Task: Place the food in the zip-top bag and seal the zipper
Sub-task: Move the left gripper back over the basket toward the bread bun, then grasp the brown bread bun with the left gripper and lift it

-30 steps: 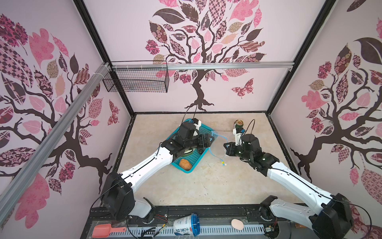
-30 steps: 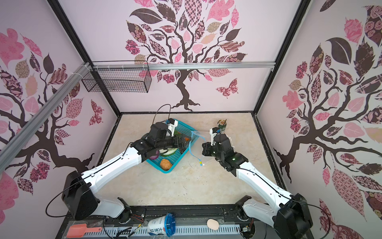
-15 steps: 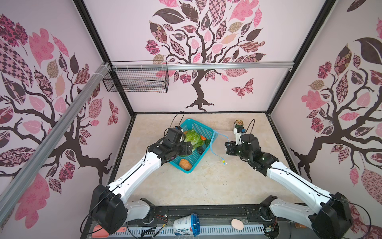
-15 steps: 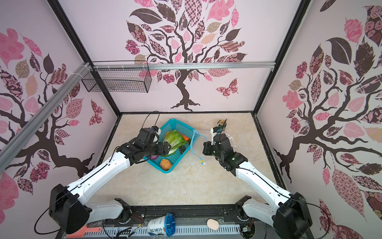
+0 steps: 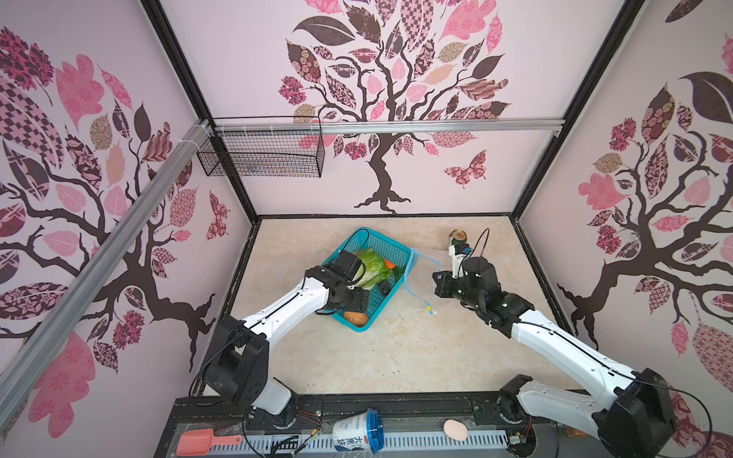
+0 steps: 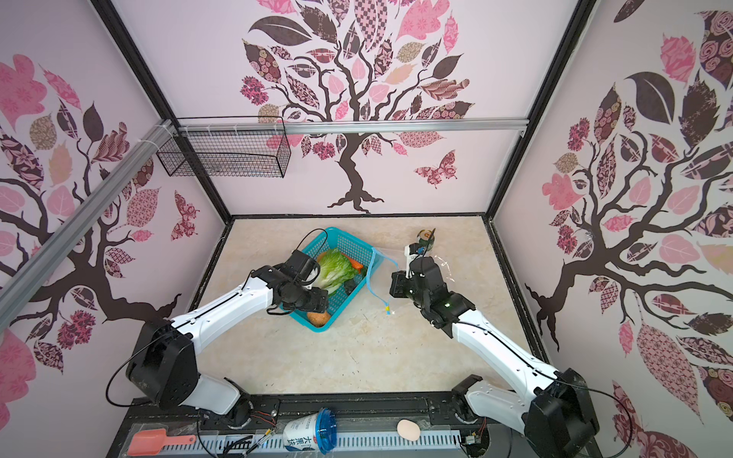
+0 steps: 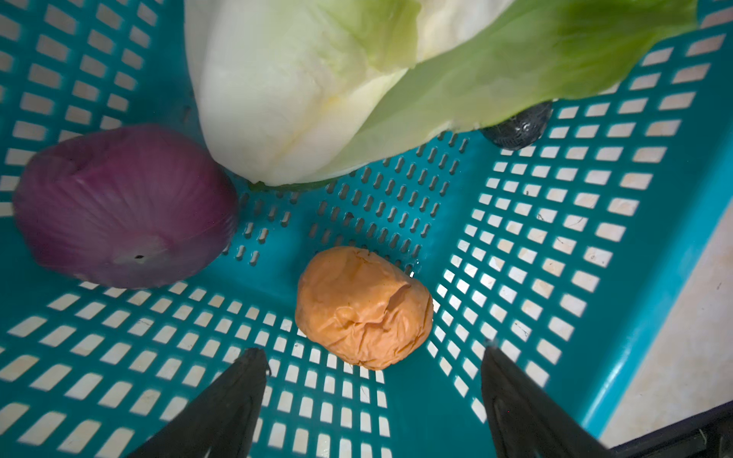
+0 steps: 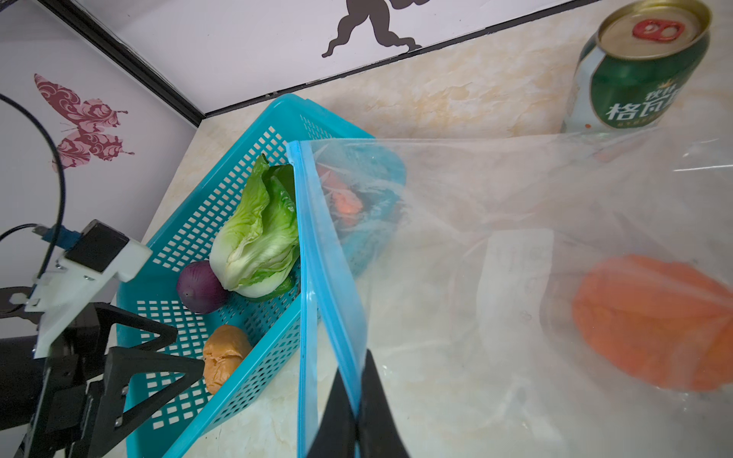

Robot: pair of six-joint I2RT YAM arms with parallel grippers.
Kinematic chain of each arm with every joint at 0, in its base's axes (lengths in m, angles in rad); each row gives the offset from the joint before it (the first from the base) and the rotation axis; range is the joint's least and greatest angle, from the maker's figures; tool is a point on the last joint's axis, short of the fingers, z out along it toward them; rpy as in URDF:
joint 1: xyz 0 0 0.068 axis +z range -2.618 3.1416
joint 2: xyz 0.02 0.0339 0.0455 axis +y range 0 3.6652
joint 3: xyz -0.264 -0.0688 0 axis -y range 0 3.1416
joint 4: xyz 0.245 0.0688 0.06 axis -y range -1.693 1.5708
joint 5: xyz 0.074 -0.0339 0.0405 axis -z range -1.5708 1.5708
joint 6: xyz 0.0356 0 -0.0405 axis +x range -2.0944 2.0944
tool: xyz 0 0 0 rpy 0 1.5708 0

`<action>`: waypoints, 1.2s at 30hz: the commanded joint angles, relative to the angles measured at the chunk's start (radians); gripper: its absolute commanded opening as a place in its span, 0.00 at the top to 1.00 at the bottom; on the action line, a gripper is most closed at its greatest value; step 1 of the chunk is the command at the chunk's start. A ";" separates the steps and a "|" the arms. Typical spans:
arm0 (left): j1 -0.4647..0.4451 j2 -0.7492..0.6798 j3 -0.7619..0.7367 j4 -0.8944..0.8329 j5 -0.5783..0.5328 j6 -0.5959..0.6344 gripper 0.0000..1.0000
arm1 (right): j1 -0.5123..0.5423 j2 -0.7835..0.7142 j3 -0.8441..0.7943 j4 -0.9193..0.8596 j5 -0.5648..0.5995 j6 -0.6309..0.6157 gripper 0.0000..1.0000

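Left gripper [image 7: 371,351], jaws apart, is hovering over potato [image 7: 363,307]; should centre before closing. Right gripper [image 8: 359,396] is clamping zipper [image 8: 317,246], propping zip-top bag [image 8: 496,222] open.

The green-white drink can [image 8: 634,91] standing at the far right bears large white Chinese characters beginning 格瓦, cut off at its side, while the white-and-blue cup [image 5: 355,435] lying at the near edge reads 大果 plus an unclear third character.
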 commanded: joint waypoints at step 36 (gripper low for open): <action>-0.065 0.205 0.146 0.009 -0.093 -0.015 0.12 | -0.003 -0.022 -0.007 -0.013 0.070 -0.059 1.00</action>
